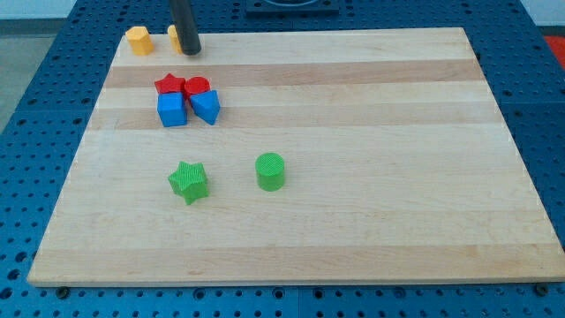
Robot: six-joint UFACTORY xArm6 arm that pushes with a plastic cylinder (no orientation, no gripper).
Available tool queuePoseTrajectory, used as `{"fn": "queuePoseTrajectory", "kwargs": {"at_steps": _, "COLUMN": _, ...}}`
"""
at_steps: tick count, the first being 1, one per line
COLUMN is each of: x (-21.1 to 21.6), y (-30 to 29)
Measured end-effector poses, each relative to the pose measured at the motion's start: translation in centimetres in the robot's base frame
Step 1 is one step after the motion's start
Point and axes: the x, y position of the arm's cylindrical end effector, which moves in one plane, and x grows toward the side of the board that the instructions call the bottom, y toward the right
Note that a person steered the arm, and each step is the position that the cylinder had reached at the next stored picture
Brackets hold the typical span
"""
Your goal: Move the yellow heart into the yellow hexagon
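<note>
The yellow hexagon (pixel 139 40) sits at the board's top left corner. A second yellow block (pixel 175 37), the yellow heart by the task, lies just right of it; the rod hides most of it, so its shape cannot be made out. My tip (pixel 192 51) rests on the board against this block's right side. A small gap separates the two yellow blocks.
A cluster below holds a red star (pixel 169 85), a red round block (pixel 196 87), a blue cube (pixel 172 110) and a blue triangular block (pixel 207 106). A green star (pixel 189 181) and a green cylinder (pixel 271 171) stand mid-board. The wooden board (pixel 371 159) lies on a blue table.
</note>
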Motion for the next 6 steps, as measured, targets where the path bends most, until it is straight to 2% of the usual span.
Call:
{"fn": "queuePoseTrajectory", "kwargs": {"at_steps": 2, "x": -0.8, "y": 5.8}}
{"fn": "queuePoseTrajectory", "kwargs": {"at_steps": 3, "x": -2.8, "y": 5.7}}
{"fn": "queuePoseTrajectory", "kwargs": {"at_steps": 6, "x": -3.0, "y": -1.7}}
